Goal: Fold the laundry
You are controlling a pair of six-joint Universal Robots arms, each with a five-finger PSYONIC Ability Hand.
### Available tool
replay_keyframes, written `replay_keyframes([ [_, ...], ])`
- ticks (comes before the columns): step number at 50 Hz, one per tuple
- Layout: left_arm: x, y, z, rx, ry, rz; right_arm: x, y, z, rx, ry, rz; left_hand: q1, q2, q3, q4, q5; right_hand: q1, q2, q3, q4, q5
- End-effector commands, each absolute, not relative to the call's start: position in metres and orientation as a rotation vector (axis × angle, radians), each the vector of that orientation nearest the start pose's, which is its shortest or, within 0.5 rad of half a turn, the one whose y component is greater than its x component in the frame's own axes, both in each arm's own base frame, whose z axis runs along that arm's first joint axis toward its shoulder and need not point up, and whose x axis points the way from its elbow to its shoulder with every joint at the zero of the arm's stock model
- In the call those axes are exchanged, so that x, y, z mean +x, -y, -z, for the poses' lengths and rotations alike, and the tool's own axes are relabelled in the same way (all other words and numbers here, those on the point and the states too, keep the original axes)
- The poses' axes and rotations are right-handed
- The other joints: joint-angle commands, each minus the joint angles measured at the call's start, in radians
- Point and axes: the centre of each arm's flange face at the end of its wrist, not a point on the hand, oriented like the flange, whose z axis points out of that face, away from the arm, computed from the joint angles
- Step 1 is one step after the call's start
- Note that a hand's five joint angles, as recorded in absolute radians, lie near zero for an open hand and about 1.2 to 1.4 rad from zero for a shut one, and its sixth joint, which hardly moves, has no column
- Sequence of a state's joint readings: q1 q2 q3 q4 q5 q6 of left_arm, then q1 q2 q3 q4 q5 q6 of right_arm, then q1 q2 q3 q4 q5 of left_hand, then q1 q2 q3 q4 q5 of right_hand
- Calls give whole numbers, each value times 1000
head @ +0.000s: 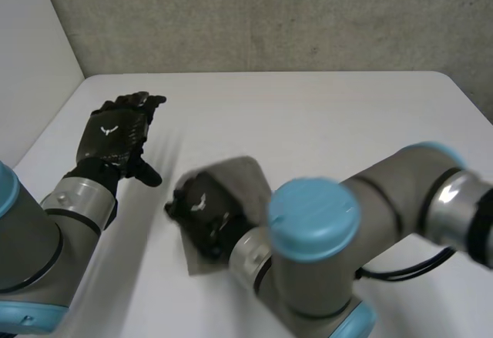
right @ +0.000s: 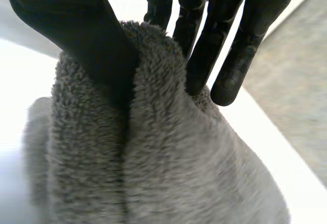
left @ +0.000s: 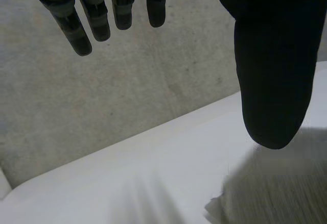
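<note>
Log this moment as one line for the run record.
cloth: grey, fluffy, on white table | right hand: pinching a ridge of cloth | left hand: open, apart from cloth

Light soft and even, seemingly from above; no hard-edged shadows anywhere. White table (head: 323, 115) bright throughout, with no hot glare spots in the head view. Far wall (head: 269, 15) a flat mid-grey. Faint sheen on the right arm's blue cap (head: 314, 213).

Right wrist view: table past the right hand (right: 76, 30) burns out to near pure white. Grey cloth (right: 168, 157) well lit across its pile, darkest in the crease under the thumb.

Left wrist view: left hand (left: 273, 55) a near-black silhouette against the lit wall, surface detail lost.
</note>
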State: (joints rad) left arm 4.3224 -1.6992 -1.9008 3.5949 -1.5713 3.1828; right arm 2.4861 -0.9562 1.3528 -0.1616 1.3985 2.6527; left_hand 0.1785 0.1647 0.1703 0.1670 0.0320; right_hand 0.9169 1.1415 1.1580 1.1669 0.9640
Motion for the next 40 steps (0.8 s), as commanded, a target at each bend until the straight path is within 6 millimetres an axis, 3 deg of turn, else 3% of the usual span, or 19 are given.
replay_keyframes([
  [1,-240,242,-215,496,-2360,2370,404,126,-177,-1453,-1642,1676,0,14,8,11,-28,-742,-967,-983,-992,-964],
  [2,-240,242,-215,496,-2360,2370,397,139,-196,-1350,-1684,1737,0,14,8,11,-28,-742,-967,-983,-992,-964],
  [3,-240,242,-215,493,-2363,2371,397,139,-196,-1349,-1684,1738,0,14,8,11,-28,-742,-967,-983,-992,-964],
  [4,-241,243,-217,498,-2363,2378,386,157,-211,-1225,-1740,1782,3,17,11,14,-25,-742,-967,-983,-992,-964],
  [5,-241,243,-217,498,-2363,2378,386,158,-211,-1223,-1740,1783,3,17,11,14,-25,-742,-967,-983,-992,-964],
  [7,-247,243,-224,506,-2355,2414,362,192,-233,-962,-1845,1800,6,19,14,17,-22,-742,-967,-983,-992,-964],
  [10,-259,238,-225,551,-2409,2406,346,206,-238,-808,-1945,1705,11,25,20,23,-17,-742,-967,-983,-992,-964],
  [12,-280,229,-217,615,-2544,2333,341,213,-232,-761,-2017,1567,23,37,32,35,-5,-742,-967,-983,-992,-964],
  [13,-280,229,-217,615,-2544,2333,341,213,-232,-761,-2017,1566,23,37,32,35,-5,-742,-967,-983,-992,-964],
  [15,-288,226,-210,636,-2627,2266,345,222,-207,-798,-2077,1435,23,37,32,35,-5,-742,-967,-983,-992,-964],
  [19,-300,220,-179,660,-2819,1996,352,226,-185,-836,-2098,1351,32,46,40,44,4,-742,-967,-983,-992,-964],
  [25,-287,223,-144,535,-2790,1764,359,232,-146,-955,-2131,1287,26,40,34,38,-2,-742,-967,-983,-992,-964],
  [30,-279,218,-139,507,-2768,1716,360,233,-135,-1075,-2132,1313,14,28,23,26,-14,-742,-967,-983,-992,-964],
  [34,-279,211,-147,538,-2751,1735,361,234,-141,-1118,-2111,1352,12,25,20,23,-16,-742,-967,-983,-992,-964],
  [36,-283,204,-174,577,-2697,1855,362,235,-162,-1092,-2063,1419,9,22,17,20,-19,-742,-967,-983,-992,-964],
  [37,-284,204,-174,577,-2697,1856,362,235,-162,-1092,-2063,1420,9,22,17,20,-19,-742,-967,-983,-992,-964],
  [38,-285,203,-190,587,-2659,1925,362,237,-187,-1048,-2007,1497,9,22,17,20,-19,-742,-967,-983,-992,-964],
  [39,-285,203,-190,587,-2659,1926,360,238,-213,-999,-1945,1579,9,22,17,20,-19,-742,-967,-983,-992,-964],
  [40,-287,204,-209,591,-2610,2014,360,238,-214,-999,-1944,1580,9,22,17,20,-19,-742,-967,-983,-992,-964],
])
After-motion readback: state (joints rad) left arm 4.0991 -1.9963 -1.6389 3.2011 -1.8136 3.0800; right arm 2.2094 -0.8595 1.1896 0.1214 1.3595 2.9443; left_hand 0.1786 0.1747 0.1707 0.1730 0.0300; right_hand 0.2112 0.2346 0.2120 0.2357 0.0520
